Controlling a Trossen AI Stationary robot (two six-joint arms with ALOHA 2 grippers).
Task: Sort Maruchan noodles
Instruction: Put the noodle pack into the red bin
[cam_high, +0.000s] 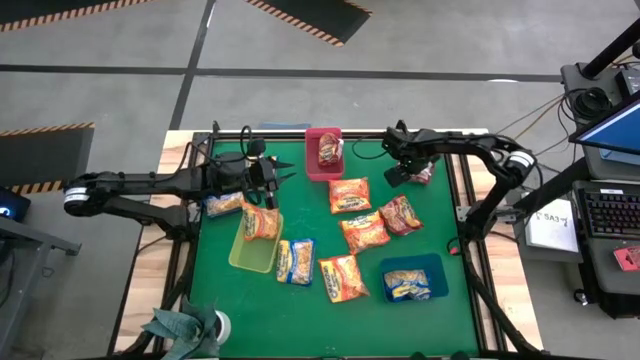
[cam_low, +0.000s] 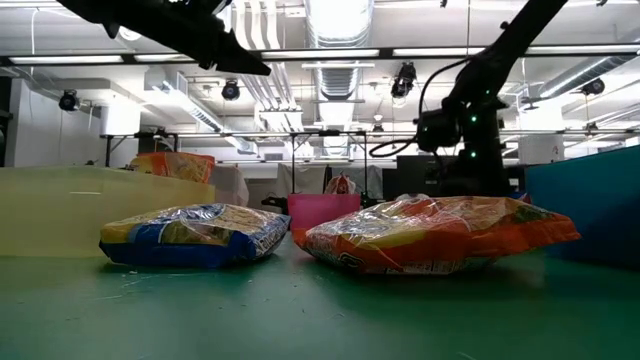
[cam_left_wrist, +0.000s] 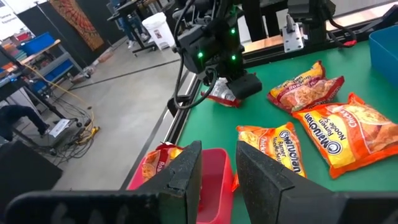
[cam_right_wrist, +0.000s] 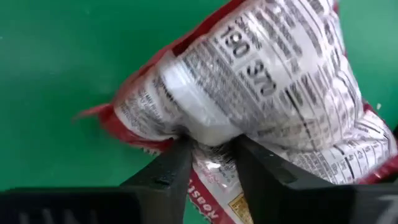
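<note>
Several Maruchan noodles lie on the green mat: orange packets (cam_high: 349, 195) (cam_high: 365, 230) (cam_high: 343, 277), a dark red one (cam_high: 401, 214) and blue-and-yellow ones (cam_high: 296, 261) (cam_high: 223, 205). One orange packet (cam_high: 262, 222) rests in the yellow-green tray (cam_high: 250, 258), a blue-and-yellow one (cam_high: 407, 286) in the blue tray (cam_high: 436, 268), and a red one (cam_high: 329, 150) in the red tray (cam_high: 313, 167). At the far right my right gripper (cam_right_wrist: 211, 149) points down, shut on a red packet (cam_high: 422, 176). My left gripper (cam_left_wrist: 217, 171) hovers nearly shut and holds nothing, left of the red tray. My right gripper pinches a bunched fold of the red packet's wrapper (cam_right_wrist: 208, 134) between its two fingers, on the printed white back side. The fingers come from above, pointing down. The packet lies back side up on the green mat (cam_right_wrist: 56, 56).
A potted plant (cam_high: 185, 330) and a roll of tape (cam_high: 222, 325) sit at the near left corner. Dark frame rails (cam_high: 462, 200) run along the mat's sides. Bare green mat shows along the near edge and at the far middle.
</note>
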